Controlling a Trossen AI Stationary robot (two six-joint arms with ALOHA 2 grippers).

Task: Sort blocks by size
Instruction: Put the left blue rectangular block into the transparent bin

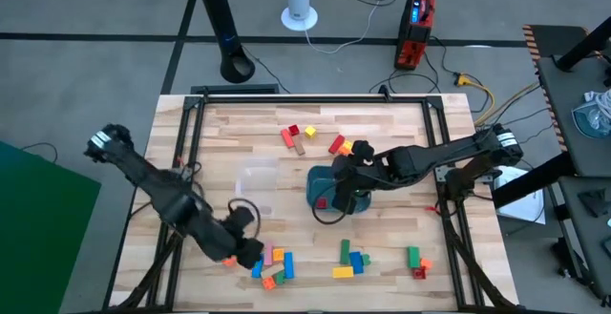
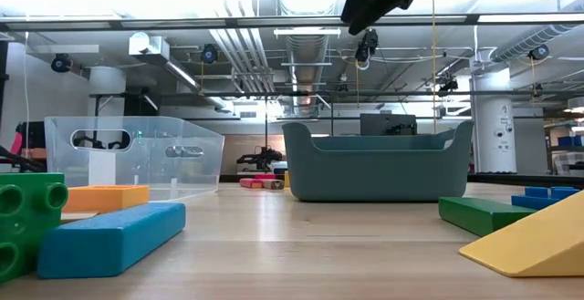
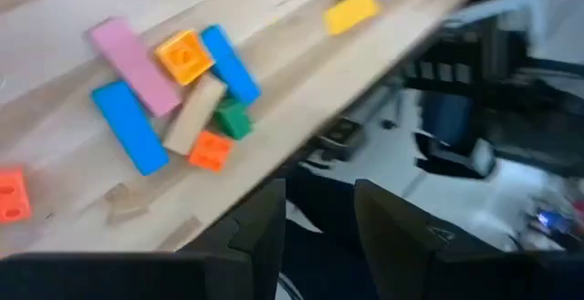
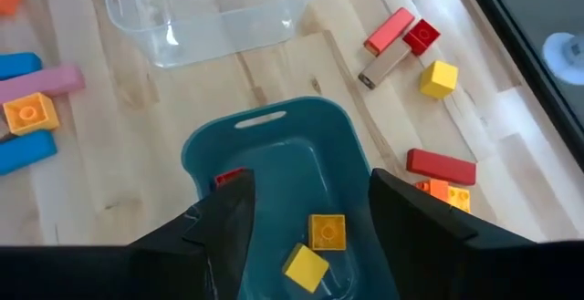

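Blocks lie in groups on the wooden table: a near-left cluster (image 1: 277,264) with a pink bar (image 3: 137,63), an orange cube (image 3: 185,56) and blue bars, a near-middle group (image 1: 351,261), and red and yellow ones at the far side (image 1: 296,136). My left gripper (image 3: 319,227) hovers open at the table's near edge beside the near-left cluster (image 1: 250,254), with nothing between its fingers. My right gripper (image 4: 310,218) stands open above the teal tray (image 4: 265,118), holding nothing. Inside the tray lie two yellow blocks (image 4: 327,232) and a red one (image 4: 230,178).
A clear plastic container (image 1: 256,176) stands just left of the teal tray (image 1: 320,180). More blocks lie at the near right (image 1: 415,260) and just behind the tray (image 4: 440,166). The metal frame rails (image 1: 191,161) run along the table's sides.
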